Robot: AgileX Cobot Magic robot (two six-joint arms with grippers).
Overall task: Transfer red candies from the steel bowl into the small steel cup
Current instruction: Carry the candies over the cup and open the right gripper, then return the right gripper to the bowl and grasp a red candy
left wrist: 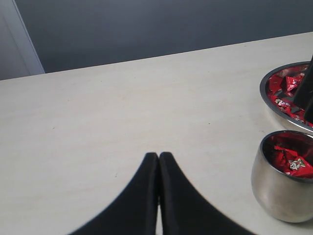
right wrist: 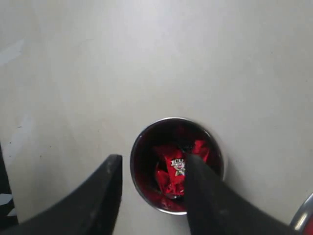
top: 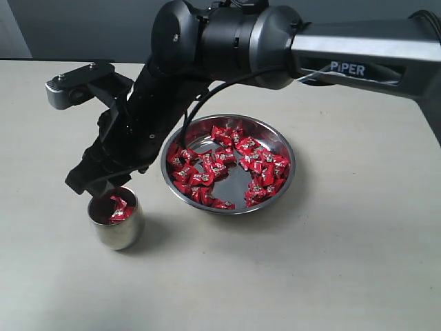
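Right tool: fingers spread apart, nothing held, poised directly over the small steel cup. One finger is above the cup's mouth and the other is outside its rim.

Left tool: fingers pressed together, empty, clear of the work.

The cup stands just beside the steel bowl, toward the surface's edge nearest the exterior camera. A few red candies lie in the cup; most are in the bowl.

Hazards:
- A sideways withdrawal could hook the inner finger on the rim and tip the round-based cup, spilling its candies.
- A wrapper may cling to that finger.
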